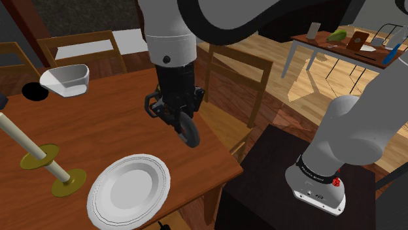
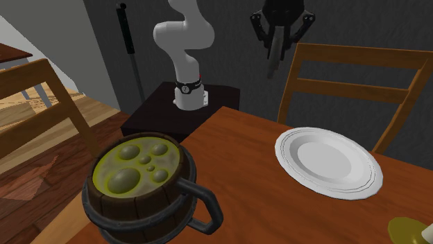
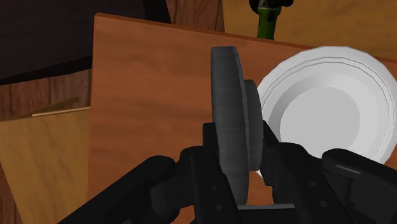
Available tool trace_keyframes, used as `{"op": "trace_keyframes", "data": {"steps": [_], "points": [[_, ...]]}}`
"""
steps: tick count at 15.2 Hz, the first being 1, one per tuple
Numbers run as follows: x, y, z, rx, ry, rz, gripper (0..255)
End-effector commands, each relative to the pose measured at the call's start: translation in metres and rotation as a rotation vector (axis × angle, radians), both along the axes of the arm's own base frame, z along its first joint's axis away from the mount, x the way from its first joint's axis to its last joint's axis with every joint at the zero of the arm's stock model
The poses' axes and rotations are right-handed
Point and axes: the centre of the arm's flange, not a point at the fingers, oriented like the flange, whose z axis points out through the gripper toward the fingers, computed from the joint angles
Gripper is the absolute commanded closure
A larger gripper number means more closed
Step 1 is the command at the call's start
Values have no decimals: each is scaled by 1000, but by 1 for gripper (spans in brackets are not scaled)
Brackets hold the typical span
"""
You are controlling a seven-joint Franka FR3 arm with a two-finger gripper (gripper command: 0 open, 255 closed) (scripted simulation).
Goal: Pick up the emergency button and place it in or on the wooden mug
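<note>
The emergency button (image 3: 229, 95) is a dark grey disc with a thinner round cap, standing on edge between my fingers. My gripper (image 3: 245, 153) is shut on it. In the shoulder view the gripper (image 1: 185, 125) hangs above the wooden table (image 1: 124, 124), near its edge on the stand's side, with the button (image 1: 191, 136) at its tip. In the second exterior view the gripper (image 2: 276, 50) is high over the table's far edge, and the button (image 2: 275, 66) points down. The wooden mug (image 2: 139, 181), with dark bands, a handle and yellow-green foam, stands at the table's near corner, far from the gripper.
A white plate (image 1: 129, 189) lies on the table below and beside the gripper. A yellowish candle holder (image 1: 40, 158) with a pale candle, a white bowl (image 1: 65, 80) and a black round thing (image 1: 36, 91) stand further along. Wooden chairs (image 1: 238, 78) flank the table.
</note>
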Motion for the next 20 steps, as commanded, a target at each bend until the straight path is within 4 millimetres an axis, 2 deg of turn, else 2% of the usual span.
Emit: {"op": "trace_keyframes", "data": {"steps": [1, 7, 20], "points": [[0, -1, 11, 0, 0, 0, 255], [0, -1, 41, 0, 0, 0, 255], [142, -97, 49, 0, 0, 0, 255]]}}
